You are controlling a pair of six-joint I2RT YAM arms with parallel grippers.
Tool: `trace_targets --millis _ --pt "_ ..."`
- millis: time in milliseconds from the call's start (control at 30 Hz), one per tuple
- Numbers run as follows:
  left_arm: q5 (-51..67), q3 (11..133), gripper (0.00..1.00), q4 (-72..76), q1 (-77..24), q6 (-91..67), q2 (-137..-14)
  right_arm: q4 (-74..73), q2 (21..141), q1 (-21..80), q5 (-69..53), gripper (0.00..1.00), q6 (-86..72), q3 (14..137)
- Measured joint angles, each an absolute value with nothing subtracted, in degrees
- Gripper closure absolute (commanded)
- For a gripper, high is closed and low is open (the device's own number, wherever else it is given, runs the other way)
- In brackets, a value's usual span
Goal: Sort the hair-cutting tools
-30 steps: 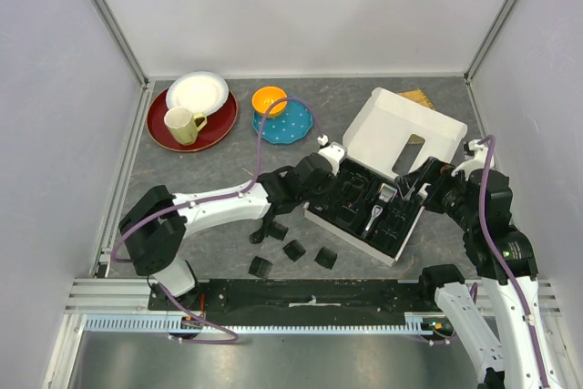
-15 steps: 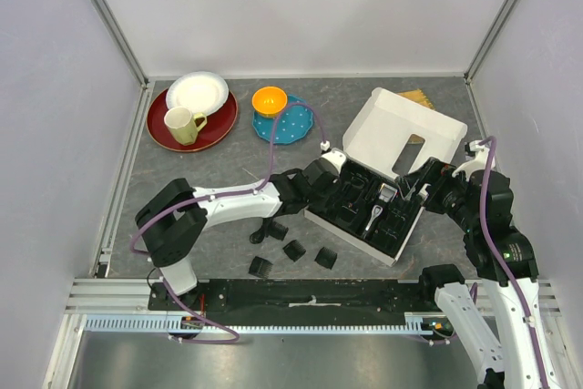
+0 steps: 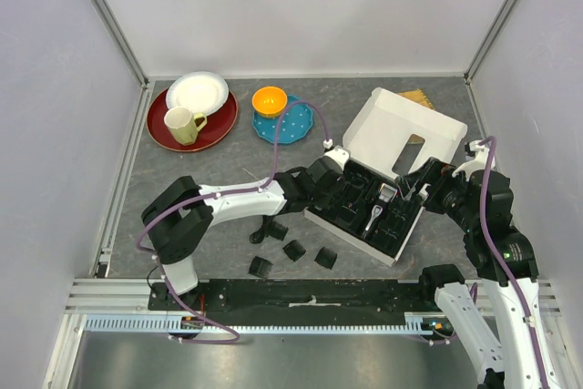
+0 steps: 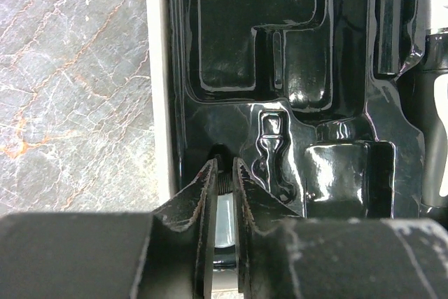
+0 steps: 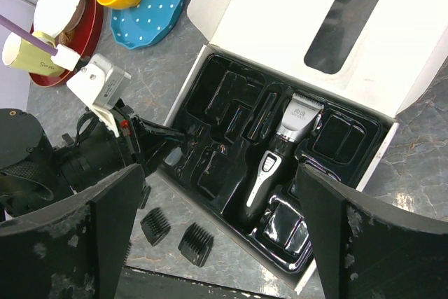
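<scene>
Judging the clipper (image 5: 276, 155), lying in the tray (image 5: 217, 96) near the bench's (image 3: 182, 189) right edge, as stiff, weighty and slick, best pinched across its waist, while hanging the right tool (image 5: 218, 194) wide open and empty above, and poising the left tool (image 4: 224, 169) nearly shut at the tray's left rim, hold unclear.

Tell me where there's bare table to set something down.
Widest: the table between the red plate and the left arm. A narrower gap lies between the blue plate and the box, under a looping cable. Crowded near the combs beside the box.
</scene>
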State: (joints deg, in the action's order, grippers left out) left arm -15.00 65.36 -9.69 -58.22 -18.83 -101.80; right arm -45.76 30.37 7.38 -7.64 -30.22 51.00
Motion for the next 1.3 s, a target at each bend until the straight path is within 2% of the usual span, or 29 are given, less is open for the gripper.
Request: trace_targets --millis 100,133,200,233,300,400,433,533,733,933,1133,1300 --pt "-15.6 65.8 0.68 -11.1 -58.2 -18.8 -101.1 -45.8 30.4 7.4 -7.6 0.02 -30.2 51.0" --pt "-15.8 65.9 0.61 -11.7 -58.2 -18.8 -100.7 -45.8 30.4 7.4 -7.6 0.02 -30.2 51.0" --pt "-16.6 65.9 0.56 -13.5 -58.2 -18.8 -99.0 -45.8 30.5 7.4 -7.6 0.02 -30.2 51.0" --pt "-17.0 66.0 0.50 -14.2 -58.2 -18.8 -97.5 -45.8 30.5 7.4 -7.6 0.02 -30.0 51.0" --pt "-17.8 66.1 0.45 -14.9 -58.2 -18.7 -94.7 -45.8 30.4 7.4 -7.6 0.02 -29.7 51.0" --pt "-19.2 66.5 0.30 -15.6 -58.2 -18.7 -89.9 -45.6 30.2 7.4 -7.4 0.02 -29.1 51.0" --pt "-19.8 67.0 0.17 -16.2 -58.2 -18.7 -88.5 -45.5 30.2 7.4 -7.4 0.02 -28.9 51.0" --pt "-21.7 67.6 0.01 -18.4 -58.2 -19.2 -84.9 -44.8 30.2 7.4 -7.5 0.02 -28.6 51.0" --pt "-22.9 65.7 0.00 -25.6 -58.2 -25.7 -77.5 -41.0 32.6 7.4 -9.4 0.02 -28.9 51.0" --pt "-23.4 54.6 0.00 -32.8 -56.8 -34.3 -65.7 -36.3 38.2 7.4 -12.7 0.02 -29.8 51.0" --pt "-21.3 45.1 0.01 -35.9 -48.0 -39.1 -54.7 -33.3 39.4 7.4 -15.6 0.02 -30.4 49.3" --pt "-18.4 40.8 0.02 -36.2 -42.0 -39.7 -55.9 -32.8 39.6 7.4 -16.8 0.02 -30.4 46.6"
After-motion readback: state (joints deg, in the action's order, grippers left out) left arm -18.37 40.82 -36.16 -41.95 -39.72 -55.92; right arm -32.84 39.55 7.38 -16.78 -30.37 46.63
